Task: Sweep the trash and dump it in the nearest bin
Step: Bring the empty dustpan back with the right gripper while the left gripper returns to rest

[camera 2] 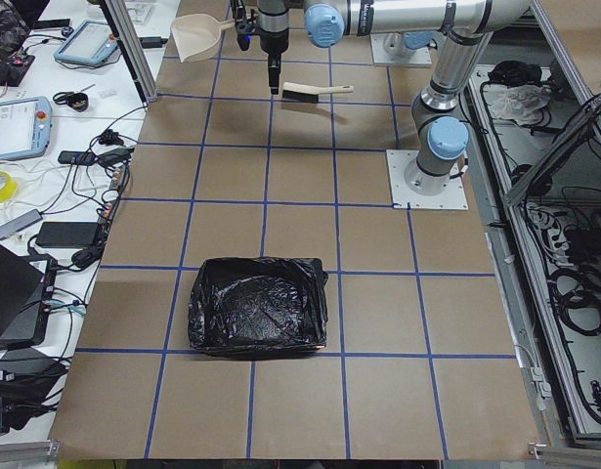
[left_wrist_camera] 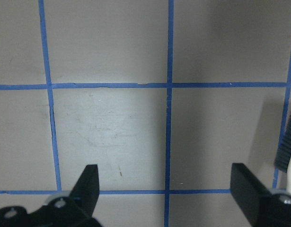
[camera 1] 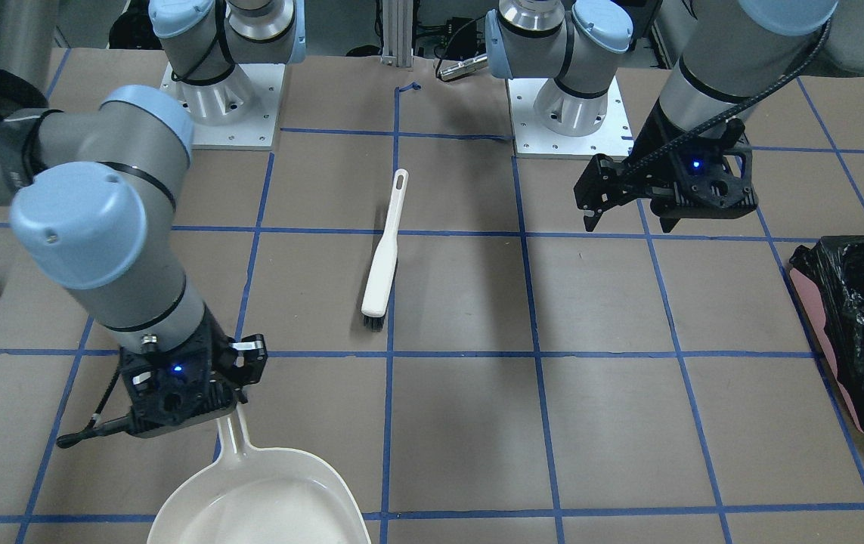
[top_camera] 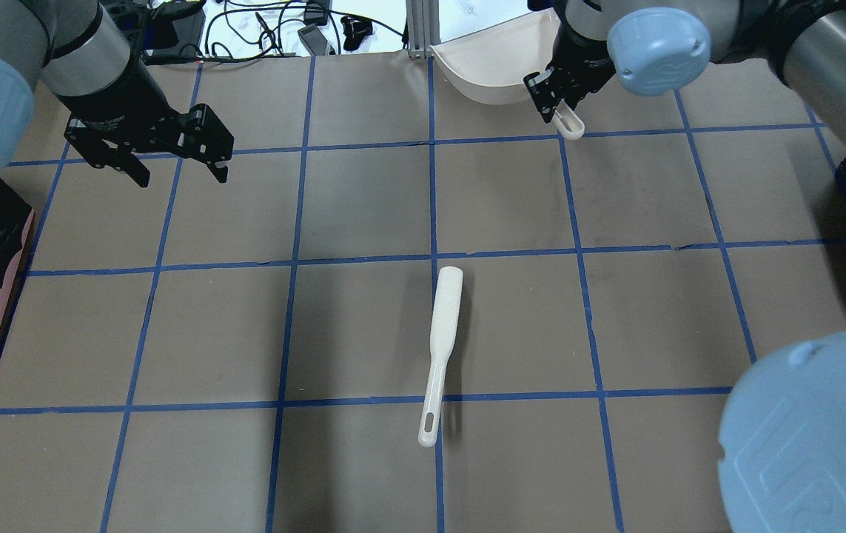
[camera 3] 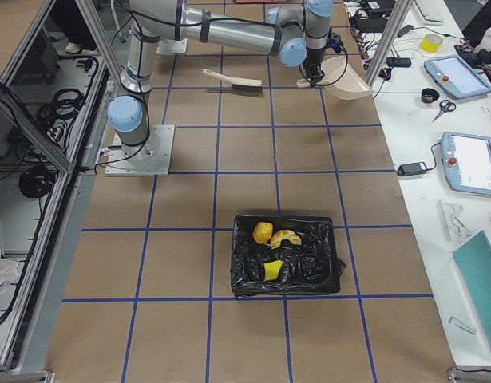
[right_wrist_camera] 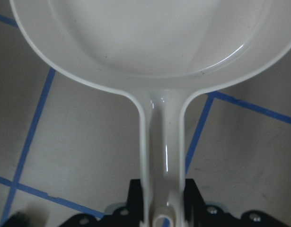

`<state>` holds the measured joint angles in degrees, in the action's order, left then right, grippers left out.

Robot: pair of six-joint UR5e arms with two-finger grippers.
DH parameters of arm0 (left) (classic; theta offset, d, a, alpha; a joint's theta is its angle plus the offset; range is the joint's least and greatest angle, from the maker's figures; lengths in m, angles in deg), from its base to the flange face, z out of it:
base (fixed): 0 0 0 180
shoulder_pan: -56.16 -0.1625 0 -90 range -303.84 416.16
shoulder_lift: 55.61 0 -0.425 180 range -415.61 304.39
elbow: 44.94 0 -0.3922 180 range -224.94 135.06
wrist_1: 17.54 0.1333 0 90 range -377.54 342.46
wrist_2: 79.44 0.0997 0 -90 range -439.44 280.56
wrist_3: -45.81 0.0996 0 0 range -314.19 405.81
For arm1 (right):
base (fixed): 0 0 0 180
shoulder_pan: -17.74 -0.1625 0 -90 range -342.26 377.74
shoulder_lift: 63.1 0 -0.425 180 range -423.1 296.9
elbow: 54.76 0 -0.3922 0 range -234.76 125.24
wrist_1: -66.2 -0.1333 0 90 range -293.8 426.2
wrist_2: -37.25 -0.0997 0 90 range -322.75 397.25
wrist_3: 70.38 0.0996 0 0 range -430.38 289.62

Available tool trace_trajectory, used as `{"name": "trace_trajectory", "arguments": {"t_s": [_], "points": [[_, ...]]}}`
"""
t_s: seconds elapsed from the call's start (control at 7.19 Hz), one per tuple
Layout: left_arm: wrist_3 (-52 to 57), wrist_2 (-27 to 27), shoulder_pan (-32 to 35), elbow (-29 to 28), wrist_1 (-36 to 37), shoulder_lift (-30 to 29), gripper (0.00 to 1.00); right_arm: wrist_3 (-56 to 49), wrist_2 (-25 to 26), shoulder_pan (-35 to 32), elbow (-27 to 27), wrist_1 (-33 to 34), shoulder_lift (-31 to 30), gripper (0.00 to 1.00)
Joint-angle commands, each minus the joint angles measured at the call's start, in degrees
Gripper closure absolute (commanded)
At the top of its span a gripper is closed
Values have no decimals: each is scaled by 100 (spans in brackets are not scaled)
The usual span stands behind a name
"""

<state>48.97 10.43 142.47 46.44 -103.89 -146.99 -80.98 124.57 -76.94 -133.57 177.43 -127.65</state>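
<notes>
The white brush (top_camera: 443, 333) lies flat in the middle of the table (top_camera: 659, 311), and I place everything from it. My right gripper (right_wrist_camera: 162, 210) is clamped on the handle of the cream dustpan (right_wrist_camera: 150, 38), out past the brush's bristle end and off to my right, at the table's far edge; the pan's mouth points away from the brush, and I cannot tell whether the pan touches the tabletop. My left gripper (left_wrist_camera: 166, 189) hangs with its jaws spread wide and nothing between them, over bare table to my left of the brush's bristle end, well apart from it. The trash is not near the brush: the yellow block (camera 3: 273, 270), the pale slice (camera 3: 287, 238) and the orange-brown ball (camera 3: 263, 232) all lie inside the black-lined bin (camera 3: 329, 275) far off on my right side. A second black-lined bin (camera 2: 261, 308) sits equally far from the brush on my left side.
</notes>
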Motion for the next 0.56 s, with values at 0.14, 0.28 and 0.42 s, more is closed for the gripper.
{"name": "trace_trajectory", "arguments": {"t_s": [0.14,0.28,0.42], "points": [[0,13,0,30,-66,23,0,1786,57,-883,15,249,460,88],[0,13,0,21,-57,49,0,2154,144,-1199,15,320,610,88],[0,5,0,30,-40,67,0,2532,319,-1402,15,564,785,88]]}}
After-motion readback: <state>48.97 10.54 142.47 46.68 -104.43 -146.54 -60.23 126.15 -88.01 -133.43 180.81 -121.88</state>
